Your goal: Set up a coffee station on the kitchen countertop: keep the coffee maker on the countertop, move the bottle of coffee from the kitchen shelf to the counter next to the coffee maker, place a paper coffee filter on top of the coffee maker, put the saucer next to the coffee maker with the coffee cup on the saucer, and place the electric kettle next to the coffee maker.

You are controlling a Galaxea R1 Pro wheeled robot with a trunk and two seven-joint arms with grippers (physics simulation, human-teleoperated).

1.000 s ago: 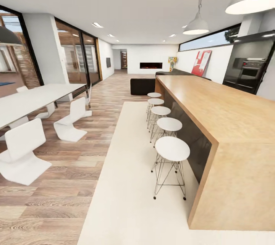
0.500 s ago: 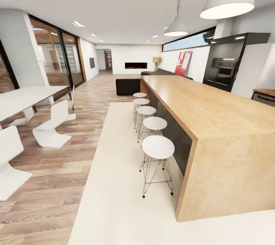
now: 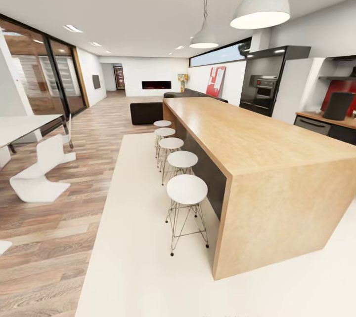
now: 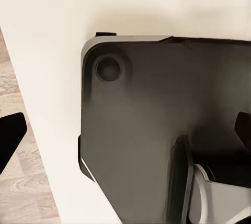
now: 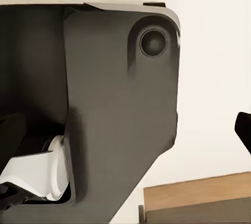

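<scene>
The coffee maker [image 3: 338,105], a dark grey tapered body, stands on the countertop [image 3: 324,118] at the far right of the head view, before a red wall panel [image 3: 346,86]. Above it a thin dark kitchen shelf [image 3: 336,78] runs along the wall. Left of it are a white column and a black built-in oven [image 3: 264,89].

Between the robot and that corner stands a long wooden island [image 3: 257,159], with five white round stools [image 3: 187,189] in a row along its dark side. Two white pendant lamps [image 3: 261,7] hang over it. A pale rug [image 3: 148,257] lies under the stools; farther left are wood floor, a white chair [image 3: 39,174] and a white dining table [image 3: 24,127].

In the left wrist view a dark fingertip [image 4: 9,137] shows at the edge beside the robot's dark base [image 4: 141,130], over the wood floor. In the right wrist view a dark fingertip [image 5: 243,130] shows over the pale rug. Whether either pair of fingers is released or clenched I cannot tell. No readable writing is visible.
</scene>
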